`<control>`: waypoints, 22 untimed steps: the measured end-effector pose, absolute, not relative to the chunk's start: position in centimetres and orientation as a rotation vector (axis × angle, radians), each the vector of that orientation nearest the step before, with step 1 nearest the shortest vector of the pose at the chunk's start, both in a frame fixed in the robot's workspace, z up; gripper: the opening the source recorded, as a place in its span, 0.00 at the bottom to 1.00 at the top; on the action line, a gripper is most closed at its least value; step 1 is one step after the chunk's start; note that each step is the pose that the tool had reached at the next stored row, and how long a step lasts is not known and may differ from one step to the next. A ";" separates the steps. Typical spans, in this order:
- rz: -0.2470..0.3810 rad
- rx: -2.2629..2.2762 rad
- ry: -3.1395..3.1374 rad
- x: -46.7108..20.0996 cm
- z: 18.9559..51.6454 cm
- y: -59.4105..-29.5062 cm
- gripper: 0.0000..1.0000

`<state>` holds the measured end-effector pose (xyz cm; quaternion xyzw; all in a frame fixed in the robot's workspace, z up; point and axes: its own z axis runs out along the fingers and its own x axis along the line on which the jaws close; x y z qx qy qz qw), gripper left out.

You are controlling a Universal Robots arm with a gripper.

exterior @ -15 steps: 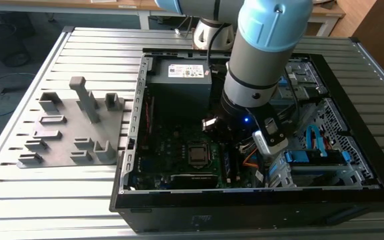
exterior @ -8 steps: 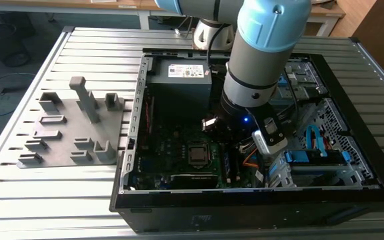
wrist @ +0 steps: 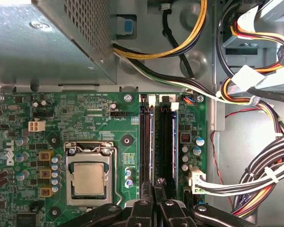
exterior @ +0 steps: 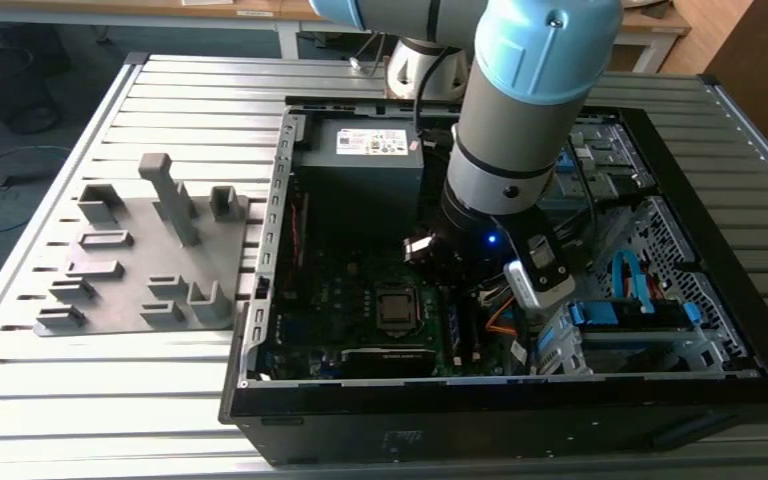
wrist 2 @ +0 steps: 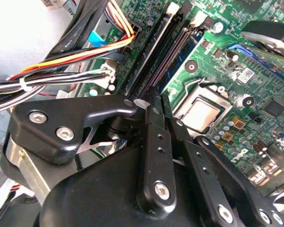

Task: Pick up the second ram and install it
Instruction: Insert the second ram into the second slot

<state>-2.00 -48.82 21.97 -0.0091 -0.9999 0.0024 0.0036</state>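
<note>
One gripper (wrist 2: pixel 157 100) is seen closest in both wrist views, black and held together with screws. Its two fingers (wrist 2: pixel 150 142) are pressed close together, and nothing can be seen held between them. The tips hang just above the green board (wrist: pixel 99 118) at one end of the long black slots.

Four slots are counted, side by side: two (wrist: pixel 146 142) nearer the square silver chip (wrist: pixel 88 178), and two (wrist: pixel 166 142) beside them. Two white clips (wrist: pixel 151 100) are seen at their far ends. A thin bluish edge runs along one of the slots nearer the chip. This may be a ram standing in it, but the second ram cannot be picked out for sure.

One grey metal box (wrist: pixel 38 42) sits past the board, and a bunch of yellow, orange, black and white wires (wrist: pixel 255 179) hangs at the side. Small white writing is printed on the board.

In the exterior view, one arm (exterior: pixel 518 130) reaches down into one open black computer case (exterior: pixel 491 398). A white label (exterior: pixel 373 142) is stuck on the grey box, with print too small to read. One grey tray with upright posts (exterior: pixel 137 260) lies on the ribbed metal table (exterior: pixel 91 400), at the exterior view's left of the case.
</note>
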 end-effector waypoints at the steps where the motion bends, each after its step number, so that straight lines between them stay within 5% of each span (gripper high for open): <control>1: 0.008 -0.027 -3.134 -2.0 22.0 -48.8 0.13; 22: 0.008 0.052 -3.134 -2.0 21.7 -48.8 0.13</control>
